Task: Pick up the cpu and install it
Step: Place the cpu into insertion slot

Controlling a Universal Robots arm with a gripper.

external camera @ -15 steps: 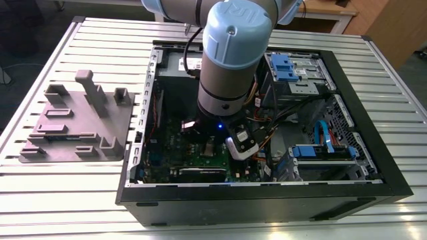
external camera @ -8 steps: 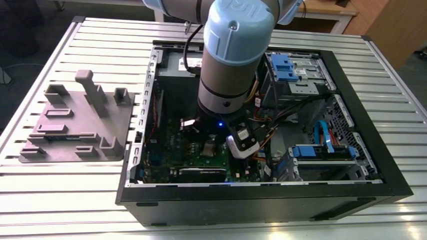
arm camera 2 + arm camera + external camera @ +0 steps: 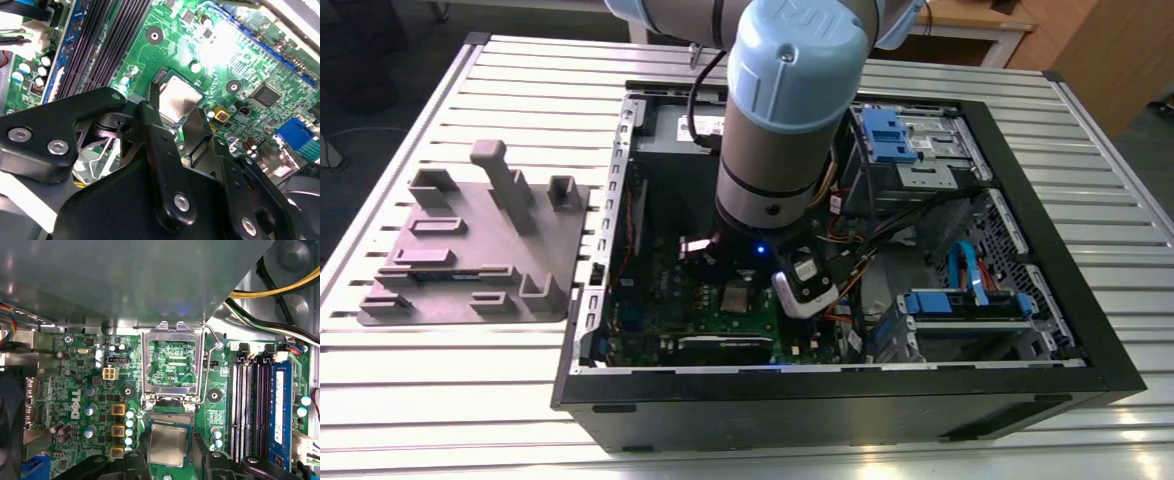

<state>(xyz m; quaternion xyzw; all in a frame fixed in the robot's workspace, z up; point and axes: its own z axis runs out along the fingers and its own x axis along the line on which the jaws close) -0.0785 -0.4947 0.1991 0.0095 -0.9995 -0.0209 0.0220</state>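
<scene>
My gripper (image 3: 170,449) is down inside the case (image 3: 1067,340). Its two black fingers (image 3: 199,451) are part open around the cpu (image 3: 167,442), one beside each of two opposite edges, so I do not have hold of it yet. The second wrist view shows the gripper (image 3: 176,114) the same way, with the fingers (image 3: 152,125) flanking the cpu (image 3: 179,97), whose silver-grey top faces up and catches the light. The cpu lies flat and square over the socket (image 3: 170,419). A strip of the socket's gold contacts shows just past its far edge, and I cannot tell whether the cpu is seated. Beyond the socket the metal frame (image 3: 172,387) stands swung open on its hinge, with a wire lever (image 3: 205,365) beside it. Around all this spreads the green board (image 3: 75,390), with black memory slots (image 3: 247,405) to one side of the socket and a blue stick (image 3: 280,410) next to them. Farther off, yellow and black cables (image 3: 280,287) run past the case's grey metal wall (image 3: 125,280). In the exterior view my arm (image 3: 781,130) reaches straight down into the open black case, which lies on a slatted metal table (image 3: 454,400). The grey tray (image 3: 467,250) with upright posts sits on the table just beside the case, on the exterior view's left.
</scene>
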